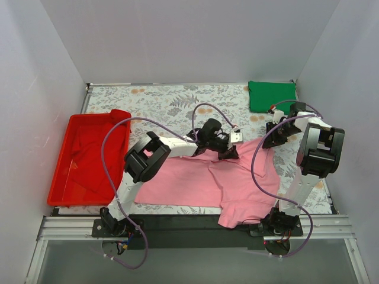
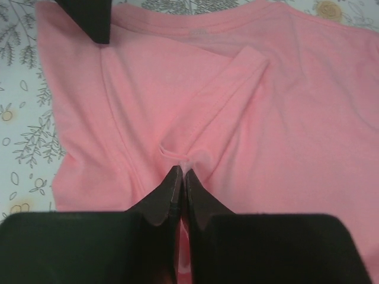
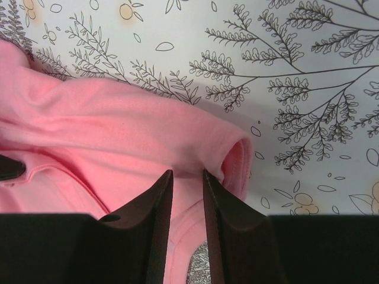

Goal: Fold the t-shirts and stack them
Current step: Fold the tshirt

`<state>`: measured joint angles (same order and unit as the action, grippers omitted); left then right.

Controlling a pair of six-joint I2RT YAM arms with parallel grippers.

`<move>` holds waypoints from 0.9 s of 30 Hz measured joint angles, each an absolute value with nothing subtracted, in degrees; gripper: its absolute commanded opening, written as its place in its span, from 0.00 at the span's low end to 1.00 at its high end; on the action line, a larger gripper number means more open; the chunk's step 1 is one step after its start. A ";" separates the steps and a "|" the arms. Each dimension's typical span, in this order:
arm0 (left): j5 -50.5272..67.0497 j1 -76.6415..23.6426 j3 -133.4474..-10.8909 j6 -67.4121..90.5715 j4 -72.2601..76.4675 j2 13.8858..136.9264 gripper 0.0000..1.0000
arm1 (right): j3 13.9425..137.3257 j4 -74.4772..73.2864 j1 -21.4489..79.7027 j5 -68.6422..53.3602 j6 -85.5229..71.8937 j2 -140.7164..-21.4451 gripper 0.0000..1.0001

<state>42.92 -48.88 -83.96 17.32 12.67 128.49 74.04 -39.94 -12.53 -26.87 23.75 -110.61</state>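
Hanging nearest: one sleeve of the light pink soft fabric t-shirt [image 1: 189, 183] lies over the near edge of the floral-printed surface [image 1: 160, 100], well on the near side of both pincers.
Pink body: spread out flat and unfolded, reaching from the left pincer [image 2: 180, 174] back toward its near left, with creases through the middle.
Left pincer: jaws together, nipping a small pucker of pink cloth beside a sleeve seam at the shirt's far edge.
Right pincer [image 3: 186, 183]: just to the right of the left one, over the shoulder, beside the collar. Its jaws stand a little apart with pink cloth showing in the gap, and no bite on it is visible.
Red tray: the rigid red plastic tray [image 1: 80, 202] sits well to the left of the left pincer, with what looks like red cloth lying inside. The cloth looks like another t-shirt still to be folded.
Green shirt: the dark green fabric t-shirt [image 1: 272, 96] lies as a neat rectangle in the far right corner, beyond the right pincer and apart from it.
Done so far: by its shape, the green shirt looks folded and set down.
Left to do: the pink shirt needs every one of its folds, then stacking with the green one, and the red cloth looks still to be folded too. The task is about halfway at best.
Step in hand: probably folding the pink shirt's far sleeve in over the body. The left side is gripped, the right not yet.
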 measured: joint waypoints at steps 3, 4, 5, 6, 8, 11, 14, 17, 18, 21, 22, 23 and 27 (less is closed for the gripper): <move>45.54 -48.99 -80.77 16.23 12.29 126.08 0.00 | 74.04 -39.94 -12.53 -26.85 23.77 -110.61 0.34; 46.41 -49.04 -79.35 15.92 12.10 124.84 0.00 | 74.04 -39.94 -12.53 -26.83 23.77 -110.61 0.34; 47.37 -49.12 -78.02 15.55 11.94 123.57 0.00 | 74.04 -39.94 -12.53 -26.79 23.77 -110.61 0.33; 48.29 -49.25 -76.97 15.09 11.68 122.32 0.00 | 74.04 -39.94 -12.53 -26.72 23.75 -110.61 0.34; 49.80 -49.67 -75.59 13.72 11.20 120.33 0.01 | 74.04 -39.94 -12.53 -26.68 23.75 -110.61 0.34; 52.18 -50.41 -74.89 10.48 9.78 119.09 0.12 | 74.04 -39.94 -12.53 -26.52 23.75 -110.61 0.34; 53.60 -51.22 -74.52 5.13 5.69 119.07 0.13 | 74.13 -39.99 -12.53 -26.15 23.75 -110.61 0.34; 54.08 -52.16 -73.03 -0.23 1.63 119.02 0.11 | 74.17 -39.99 -12.53 -25.91 23.75 -110.61 0.34; 54.02 -52.34 -72.42 -1.61 0.49 119.02 0.11 | 74.17 -40.01 -12.53 -25.85 23.75 -110.61 0.34; 53.65 -52.62 -71.05 -4.47 -3.31 118.80 0.20 | 74.24 -40.05 -12.53 -25.63 23.79 -110.61 0.34; 53.47 -52.53 -70.54 -4.80 -4.45 118.43 0.23 | 74.26 -40.05 -12.53 -25.52 23.92 -110.61 0.34; 53.28 -52.27 -69.82 -4.71 -5.39 117.64 0.27 | 74.30 -40.10 -12.53 -25.41 24.05 -110.59 0.34; 52.47 -48.73 -67.64 0.56 -7.70 111.09 0.31 | 74.39 -40.18 -12.53 -24.29 24.73 -110.32 0.34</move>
<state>52.47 -48.73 -67.64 0.56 -7.70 111.09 74.39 -40.18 -12.53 -24.29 24.73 -110.32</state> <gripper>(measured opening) 0.301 0.338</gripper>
